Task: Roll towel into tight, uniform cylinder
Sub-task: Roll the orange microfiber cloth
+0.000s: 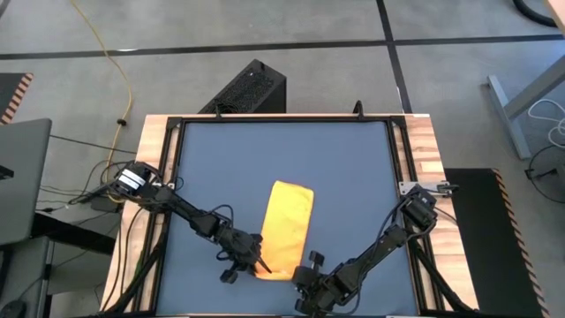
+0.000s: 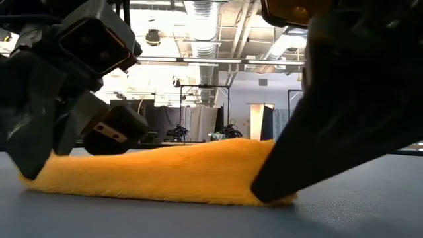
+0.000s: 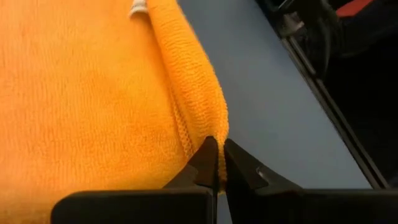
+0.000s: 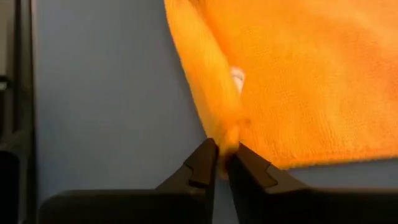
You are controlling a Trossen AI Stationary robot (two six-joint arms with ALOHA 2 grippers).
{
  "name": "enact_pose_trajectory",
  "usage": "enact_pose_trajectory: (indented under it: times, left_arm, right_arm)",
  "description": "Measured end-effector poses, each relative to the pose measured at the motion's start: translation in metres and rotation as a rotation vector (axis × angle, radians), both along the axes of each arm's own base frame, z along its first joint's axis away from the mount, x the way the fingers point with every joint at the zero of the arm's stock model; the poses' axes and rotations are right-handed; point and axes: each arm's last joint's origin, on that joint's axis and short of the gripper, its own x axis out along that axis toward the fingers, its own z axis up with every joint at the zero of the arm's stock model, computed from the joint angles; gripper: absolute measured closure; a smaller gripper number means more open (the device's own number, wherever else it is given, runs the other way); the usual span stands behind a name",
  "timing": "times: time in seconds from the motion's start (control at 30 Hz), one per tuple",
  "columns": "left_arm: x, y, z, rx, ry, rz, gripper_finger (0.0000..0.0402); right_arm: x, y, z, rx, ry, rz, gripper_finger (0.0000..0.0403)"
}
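The yellow towel [image 1: 287,230] lies folded into a long narrow strip on the dark blue tabletop [image 1: 229,159], running from far to near. A small white tag [image 4: 237,78] shows at a folded edge. My left gripper [image 1: 260,263] is at the strip's near left corner, shut on the cloth. At the near right corner my right gripper [image 1: 305,269] has its fingertips close together with cloth between them. In the low view the towel [image 2: 165,172] lies flat between the two dark grippers. My left gripper pinches the towel's folded edge at its near left corner [image 3: 217,146] between its two fingertips. The fingers slant down from the table's left. The cloth lies on the table, slack. My right gripper pinches the towel's near right corner [image 4: 227,138], a bunched fold, between its two fingertips. It slants down from the table's near right. The towel rests flat on the table.
A black frame [image 1: 282,119] and wooden borders [image 1: 419,150] surround the tabletop. Bare blue surface [image 1: 353,177] lies to the left, right and far side of the towel. A black box [image 1: 252,88] stands on the floor beyond the far edge.
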Motion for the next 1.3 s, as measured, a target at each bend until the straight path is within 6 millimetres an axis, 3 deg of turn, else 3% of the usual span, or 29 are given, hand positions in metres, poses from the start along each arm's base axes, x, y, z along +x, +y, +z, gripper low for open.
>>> enact_pose_trajectory:
  times: [0.3,0.5,0.67,1.0,1.3]
  left_arm:
    - [0.0,0.001,0.0,-0.012,0.007,-0.005,0.0401]
    - [0.001,0.002,0.0,-0.025,0.014,-0.007,0.0401]
    - [0.001,0.002,0.0,-0.019,0.007,-0.014,0.0401]
    - [0.001,0.002,0.001,-0.011,-0.004,-0.023,0.0401]
    - [0.001,0.002,0.001,-0.011,-0.004,-0.023,0.0401]
  right_arm:
    - [0.001,0.007,0.013,0.007,0.053,0.093,0.0259]
    - [0.009,0.016,0.042,-0.031,0.05,0.165,0.0218]
    - [0.02,0.014,0.063,-0.138,-0.012,0.168,0.021]
    - [0.036,-0.007,0.045,-0.182,0.042,0.177,0.0211]
    - [0.04,-0.009,0.043,-0.144,0.056,0.201,0.0218]
